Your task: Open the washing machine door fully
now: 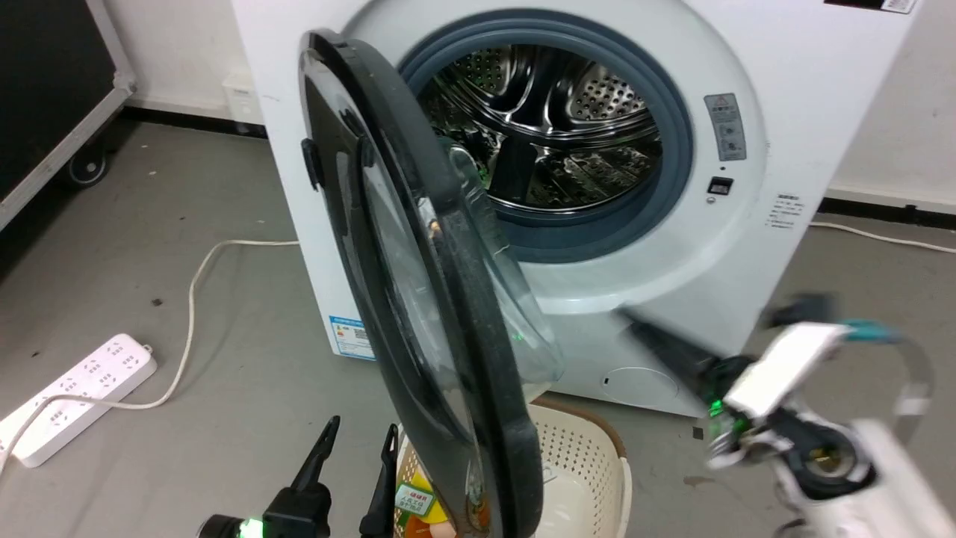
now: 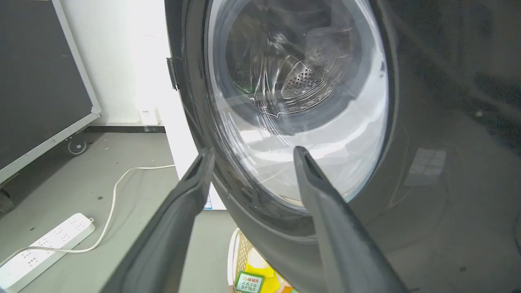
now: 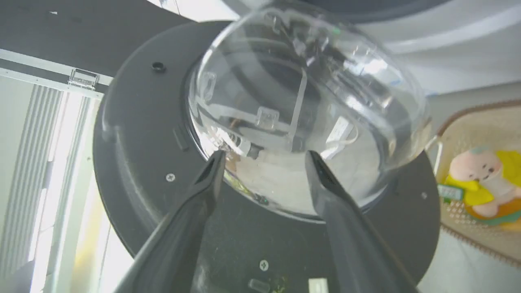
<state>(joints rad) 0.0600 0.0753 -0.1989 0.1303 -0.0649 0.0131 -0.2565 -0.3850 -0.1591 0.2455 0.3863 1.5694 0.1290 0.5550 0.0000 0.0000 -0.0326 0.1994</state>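
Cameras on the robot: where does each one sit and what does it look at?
Head view: on the head, looking forward and down at the machine and half-open door; left tool lower left, right tool blurred lower right.
Left wrist view: on the left wrist, facing the door's outer side; its open fingers show.
Right wrist view: on the right wrist, facing the door's glass bowl; its open fingers show.
Shared: head and left wrist views both see the power strip.

one washing machine (image 1: 747,246) and one washing machine door (image 1: 478,314). one basket (image 1: 582,456), one plush toy (image 3: 480,175), one power strip (image 1: 75,388). two grippers: left gripper (image 1: 363,424), right gripper (image 3: 265,154).
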